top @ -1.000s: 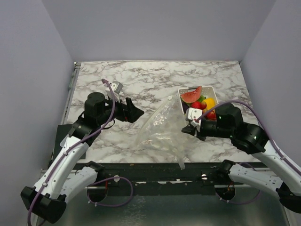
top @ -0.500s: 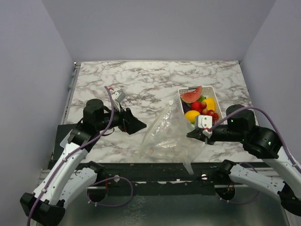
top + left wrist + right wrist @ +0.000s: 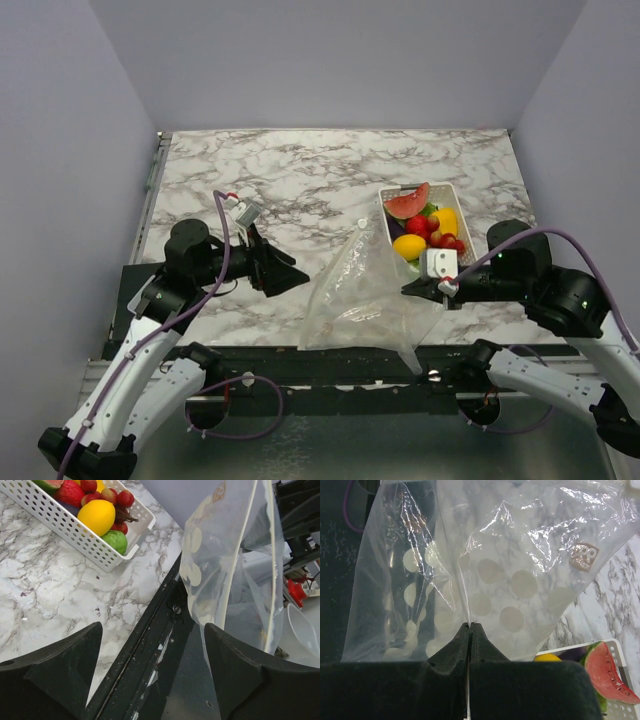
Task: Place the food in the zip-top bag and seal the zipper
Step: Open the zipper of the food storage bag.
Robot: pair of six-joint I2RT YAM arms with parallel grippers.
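The zip-top bag (image 3: pixel 358 292), a clear soft plastic pouch printed with pale round dots, hangs off the surface near the front edge of the white-and-grey marble-patterned table (image 3: pixel 300 170), between the two arms. It makes a slack, crumpled tent: one corner points up toward the basket and the lower part sags to the dark rail at the table's edge. The pictures do not show whether its mouth is open or sealed.

The right gripper (image 3: pixel 408 290) holds the bag by its right side. In the right wrist view its black fingers are pressed together (image 3: pixel 470 627) with a fold of the dotted film (image 3: pixel 495 570) caught between them.

The left gripper (image 3: pixel 296 275) hovers just to the left of the bag, pointing at it, apart from the plastic. In the left wrist view its two black fingers stand spread wide (image 3: pixel 152 627) with nothing between them, and the bag (image 3: pixel 235 570) hangs ahead and to the right.

The food lies in a white rectangular slotted plastic basket (image 3: pixel 440 186) on the table just behind the right gripper. It holds a red watermelon slice (image 3: pixel 407 203), a yellow lemon (image 3: pixel 96 516), a green lime (image 3: pixel 116 541) and small red berries (image 3: pixel 125 499), heaped together and touching.
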